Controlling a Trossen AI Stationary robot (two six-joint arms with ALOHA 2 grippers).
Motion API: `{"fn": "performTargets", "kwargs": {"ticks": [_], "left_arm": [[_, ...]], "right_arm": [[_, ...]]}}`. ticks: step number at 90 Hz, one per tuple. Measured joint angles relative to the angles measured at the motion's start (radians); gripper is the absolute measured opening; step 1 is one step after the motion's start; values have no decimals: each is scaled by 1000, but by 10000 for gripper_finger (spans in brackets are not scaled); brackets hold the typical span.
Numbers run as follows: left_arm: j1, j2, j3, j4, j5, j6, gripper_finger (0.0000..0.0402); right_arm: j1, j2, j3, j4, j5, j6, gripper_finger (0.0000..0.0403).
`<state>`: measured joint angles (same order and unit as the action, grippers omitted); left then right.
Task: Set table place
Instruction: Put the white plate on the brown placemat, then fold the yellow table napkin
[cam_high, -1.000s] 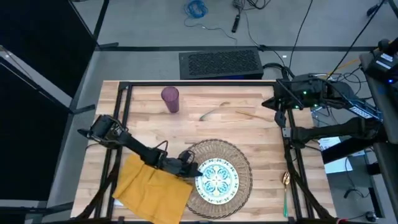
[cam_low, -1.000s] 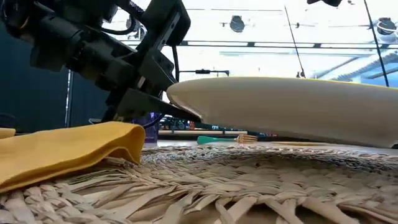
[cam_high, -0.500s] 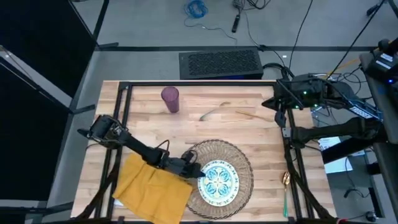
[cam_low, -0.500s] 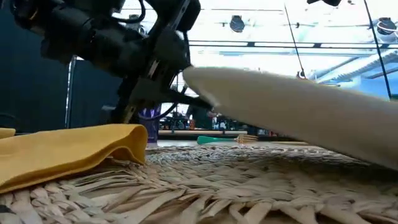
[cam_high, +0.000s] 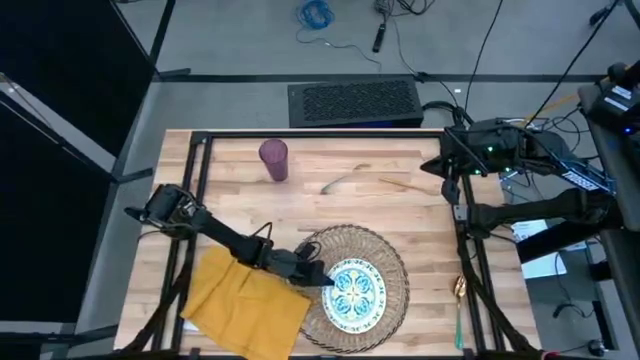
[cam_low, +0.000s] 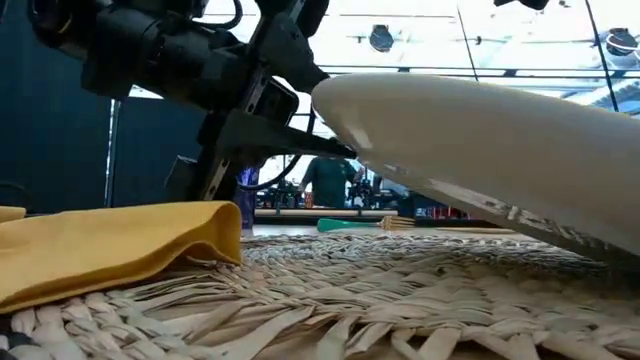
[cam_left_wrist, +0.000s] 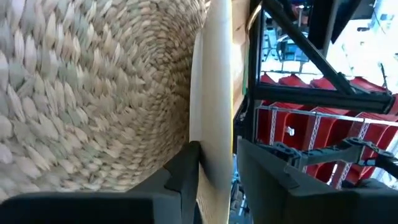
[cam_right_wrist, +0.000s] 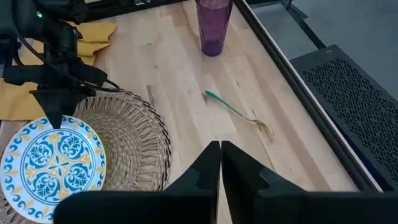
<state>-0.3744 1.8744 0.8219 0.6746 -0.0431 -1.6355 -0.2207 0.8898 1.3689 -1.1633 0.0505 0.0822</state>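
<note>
- Left gripper (cam_high: 318, 276) is clamped on the back-left rim of the plate (cam_high: 357, 294); in the left wrist view its two fingers (cam_left_wrist: 186, 171) pinch the white edge between them, nearly closed down to the thickness of the rim.
- Change over the last second: the plate has barely shifted, and it is still within the mat's edges, slightly off centre.
- It has also tipped. The low view shows the gripped side raised and the far side dipping down to the weave, where a second ago the plate rode nearly level above the mat.
- My read: the plate is being set down or re-seated.
- Left arm stretches low and diagonal from its base at the table's (cam_high: 400, 205) left edge, passing over the yellow napkin (cam_high: 245, 298), which lies just left of the mat with one fold touching the mat's edge.
- Purple tumbler (cam_high: 274, 159) stands well behind the mat, upright.
- Teal-handled fork (cam_right_wrist: 239, 114) lies on bare wood behind the mat.
- Right gripper (cam_right_wrist: 220, 163) waits above the table's right rear, fingers pressed together on nothing.
</note>
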Motion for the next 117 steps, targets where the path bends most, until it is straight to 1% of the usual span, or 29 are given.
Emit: {"fn": "performTargets", "kwargs": {"ticks": [16, 29, 39, 51, 74, 80, 85, 91, 101, 109, 117], "left_arm": [[0, 0, 0, -19, 27, -5, 93], [0, 0, 0, -99, 40, -5, 93], [1, -28, 0, -161, 44, 12, 93], [7, -114, 0, -329, 41, 57, 93], [8, -263, 1, -689, -1, 126, 93], [8, -302, 0, -784, -26, 153, 93], [8, -324, 0, -811, -49, 186, 93], [8, -357, -1, -839, -100, 224, 93], [8, -413, 0, -802, -206, 322, 93], [3, -460, 0, -774, -294, 448, 93], [-1, -507, 0, -760, -375, 586, 93]], "right_arm": [[0, 0, 0, 0, 0, 0, 0], [0, 0, 0, 0, 0, 0, 0], [0, 0, 0, 0, 0, 0, 0], [0, 0, 0, -1, 0, 0, 0], [0, 0, 0, 2, 0, 0, 0], [0, 0, 0, 2, 0, 0, 0], [0, 0, 0, 2, -1, 0, 0], [0, 1, -1, 2, -4, 8, 0], [0, 10, -1, 0, -5, 23, 0], [0, 20, -15, 12, -8, 27, 0], [0, 26, -64, 53, -8, 28, 0]]}}
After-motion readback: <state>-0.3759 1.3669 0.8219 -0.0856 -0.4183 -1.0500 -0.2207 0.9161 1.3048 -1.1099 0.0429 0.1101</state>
